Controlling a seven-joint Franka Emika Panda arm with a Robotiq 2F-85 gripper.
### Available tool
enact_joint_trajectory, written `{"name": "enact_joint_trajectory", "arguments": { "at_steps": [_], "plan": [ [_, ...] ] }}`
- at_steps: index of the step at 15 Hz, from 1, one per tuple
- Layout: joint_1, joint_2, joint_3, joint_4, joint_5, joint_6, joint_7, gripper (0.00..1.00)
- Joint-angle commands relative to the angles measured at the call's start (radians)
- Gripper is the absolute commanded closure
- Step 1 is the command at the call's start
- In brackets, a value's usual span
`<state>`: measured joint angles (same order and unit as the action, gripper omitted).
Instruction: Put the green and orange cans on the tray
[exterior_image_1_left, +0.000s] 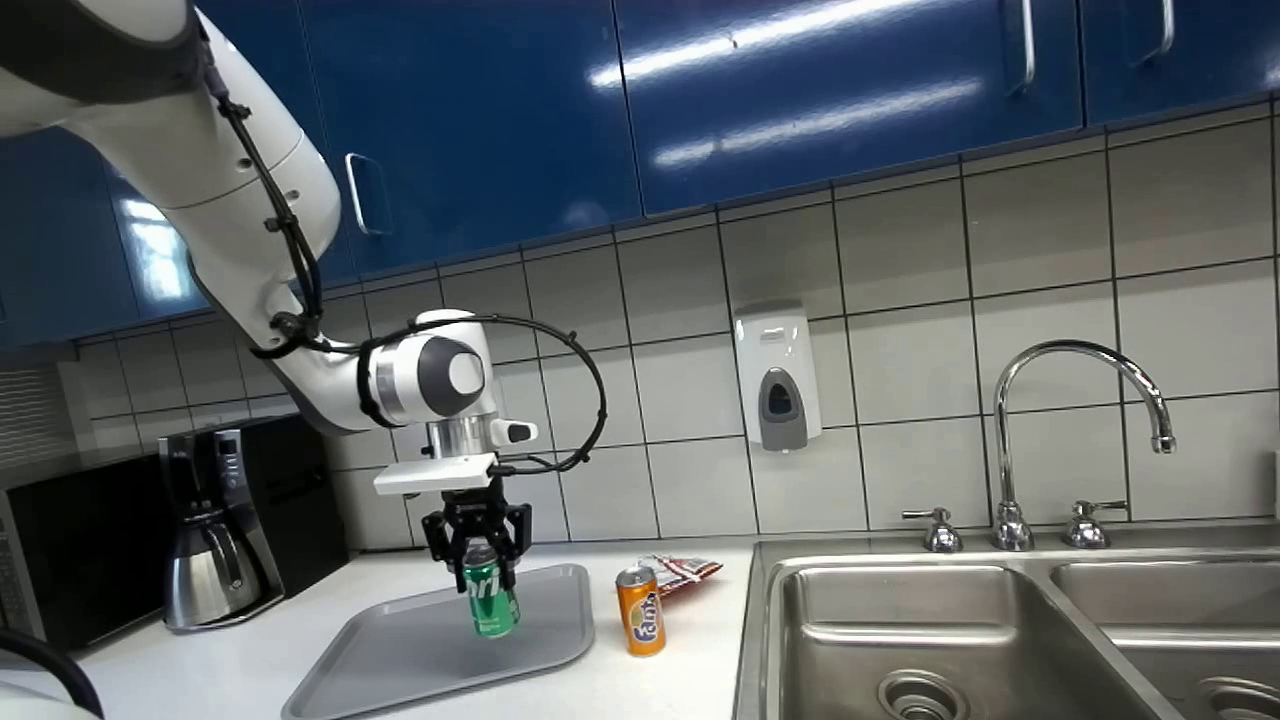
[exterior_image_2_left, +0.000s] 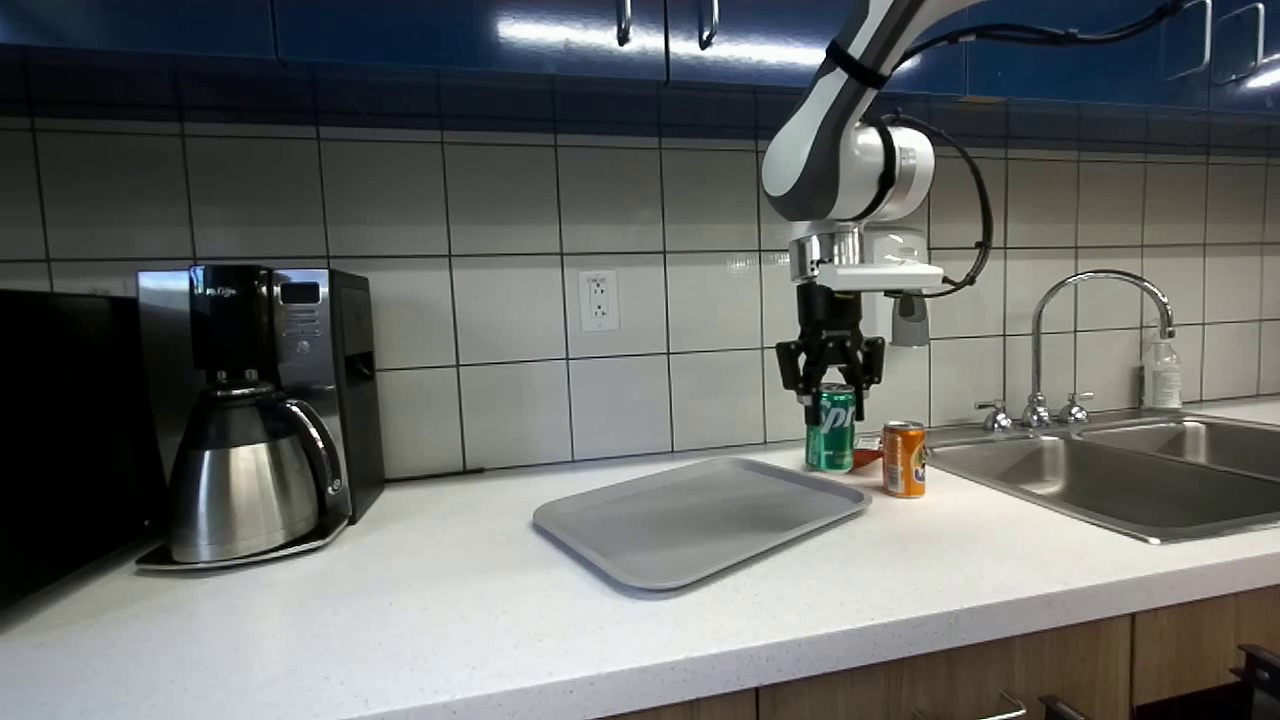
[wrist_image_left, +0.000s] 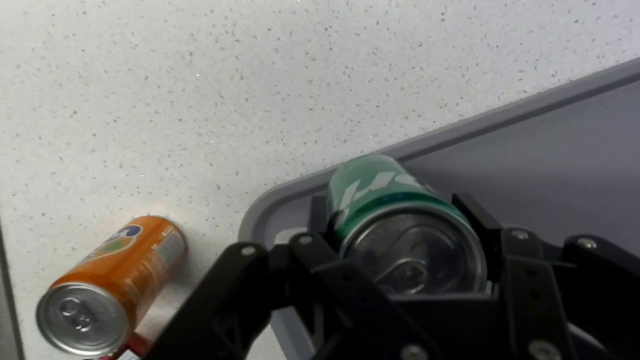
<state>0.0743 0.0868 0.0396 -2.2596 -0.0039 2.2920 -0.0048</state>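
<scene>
Claw (exterior_image_2_left: 836, 415) pinched the green can (exterior_image_1_left: 490, 597) by its upper half, fingers (wrist_image_left: 481, 220) on either side, and held it roughly upright near a corner of the tray (exterior_image_2_left: 690, 520). In the wrist view the can's lower end overlapped the rim, and in an exterior view its base lay higher than the tray's back edge, so it was judged to hang clear of the surface. The orange can (exterior_image_1_left: 641, 612) stood on the counter (exterior_image_2_left: 420, 620), just outside the tray, near a red packet (exterior_image_1_left: 688, 571).

The step in hand looked to be setting the green can down. Done well, it called for a shift inward first, since a base caught on the rim could tip, then a slow, plumb descent until the base sat flat. Only then were the fingers to part, evenly, and the claw to rise straight so as not to drag the can over. A spot away from the corner was likely steadier.
</scene>
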Motion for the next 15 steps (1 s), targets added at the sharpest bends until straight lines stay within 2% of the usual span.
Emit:
{"name": "enact_joint_trajectory", "arguments": {
  "at_steps": [1,10,15],
  "plan": [
    [0.016,0.086,0.03,0.103,0.02,-0.049,-0.002,0.62],
    [0.062,0.253,0.051,0.283,-0.01,-0.056,0.026,0.62],
    [0.095,0.308,0.048,0.318,-0.03,-0.064,0.04,0.62]
  ]
}}
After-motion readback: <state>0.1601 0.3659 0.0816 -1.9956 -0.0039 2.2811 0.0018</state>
